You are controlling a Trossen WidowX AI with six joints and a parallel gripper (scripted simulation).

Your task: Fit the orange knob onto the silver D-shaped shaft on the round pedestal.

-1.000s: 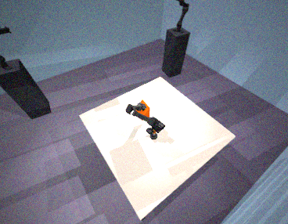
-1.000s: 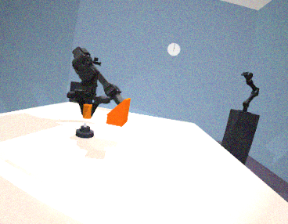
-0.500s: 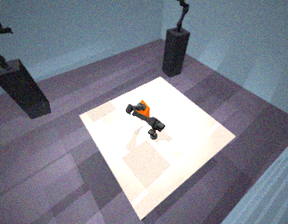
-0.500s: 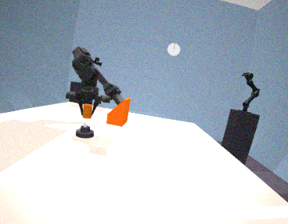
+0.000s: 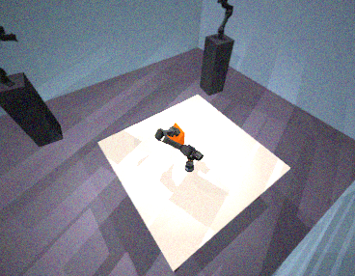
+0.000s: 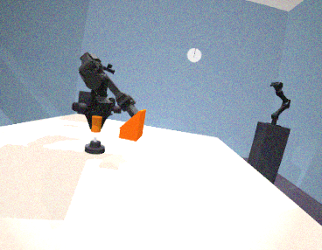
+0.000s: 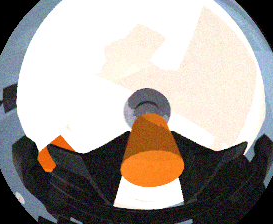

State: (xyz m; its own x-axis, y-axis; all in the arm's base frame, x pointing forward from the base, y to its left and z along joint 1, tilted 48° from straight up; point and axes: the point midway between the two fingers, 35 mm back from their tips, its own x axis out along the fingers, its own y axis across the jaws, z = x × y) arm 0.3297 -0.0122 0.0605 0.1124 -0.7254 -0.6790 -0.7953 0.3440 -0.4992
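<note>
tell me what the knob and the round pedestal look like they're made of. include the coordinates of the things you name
The orange knob (image 6: 96, 124) (image 7: 152, 168) looks like matte plastic: flat, even colour with no sharp glints, though painted metal is possible.

The round pedestal (image 6: 94, 149) (image 7: 134, 102) could be dark plastic or coated metal; it is plain dark grey with no visible grain, and the blurry picture leaves the finish uncertain.
</note>
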